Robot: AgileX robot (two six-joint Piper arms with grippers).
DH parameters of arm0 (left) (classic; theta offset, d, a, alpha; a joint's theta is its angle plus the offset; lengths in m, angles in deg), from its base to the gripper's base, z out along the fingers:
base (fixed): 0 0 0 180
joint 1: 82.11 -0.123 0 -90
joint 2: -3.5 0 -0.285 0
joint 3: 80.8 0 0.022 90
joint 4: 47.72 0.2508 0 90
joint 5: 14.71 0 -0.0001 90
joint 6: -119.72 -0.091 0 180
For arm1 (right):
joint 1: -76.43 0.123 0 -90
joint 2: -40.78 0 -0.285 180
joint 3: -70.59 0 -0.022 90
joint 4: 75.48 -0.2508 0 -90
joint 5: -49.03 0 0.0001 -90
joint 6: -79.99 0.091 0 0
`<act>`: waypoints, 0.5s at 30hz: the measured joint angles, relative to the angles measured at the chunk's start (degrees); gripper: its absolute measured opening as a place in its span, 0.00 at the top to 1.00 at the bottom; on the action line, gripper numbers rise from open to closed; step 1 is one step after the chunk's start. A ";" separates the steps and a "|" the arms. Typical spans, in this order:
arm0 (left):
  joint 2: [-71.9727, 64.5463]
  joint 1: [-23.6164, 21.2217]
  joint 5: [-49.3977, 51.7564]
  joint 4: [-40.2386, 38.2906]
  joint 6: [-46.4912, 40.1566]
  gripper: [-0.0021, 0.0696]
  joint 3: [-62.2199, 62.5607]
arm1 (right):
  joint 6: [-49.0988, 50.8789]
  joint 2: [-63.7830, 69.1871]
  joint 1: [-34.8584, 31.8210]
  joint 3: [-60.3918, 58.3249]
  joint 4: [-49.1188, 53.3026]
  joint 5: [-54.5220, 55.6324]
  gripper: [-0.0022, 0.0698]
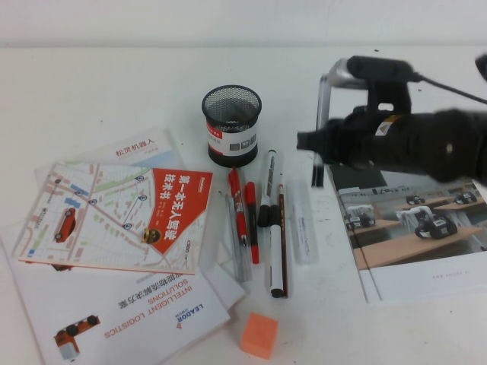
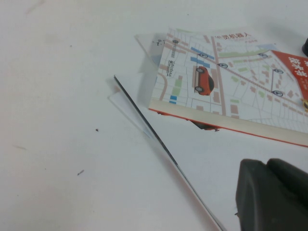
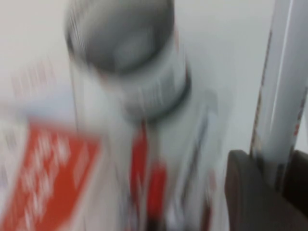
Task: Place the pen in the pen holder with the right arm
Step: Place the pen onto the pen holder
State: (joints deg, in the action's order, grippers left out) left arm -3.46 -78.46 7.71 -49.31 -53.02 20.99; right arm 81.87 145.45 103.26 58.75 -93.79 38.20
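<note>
The right gripper [image 1: 308,142] hangs above the table, just right of the holder [image 1: 231,125]. Its fingers appear closed on the pen [image 3: 279,86], barrel steep so it can drop into the cup. The left gripper [image 2: 272,197] is parked over the booklets [image 2: 226,91]; it is closed.

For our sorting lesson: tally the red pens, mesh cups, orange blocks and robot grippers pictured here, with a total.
Red pens: 2
Mesh cup: 1
Orange block: 1
Grippers: 2, left gripper near the map booklet, right gripper right of the cup
Total: 6
</note>
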 joint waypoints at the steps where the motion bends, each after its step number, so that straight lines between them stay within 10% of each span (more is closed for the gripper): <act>1: 0.00 0.00 0.00 0.00 0.00 0.97 0.00 | -1.12 -0.39 0.51 -1.46 -1.53 5.17 0.82; 15: 0.00 0.00 0.00 0.00 0.00 0.97 0.00 | 9.17 15.68 4.50 11.83 18.31 41.14 0.82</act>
State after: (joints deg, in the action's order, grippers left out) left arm -3.46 -78.46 7.71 -49.31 -53.02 20.99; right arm 91.05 161.13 107.76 70.58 -75.48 79.34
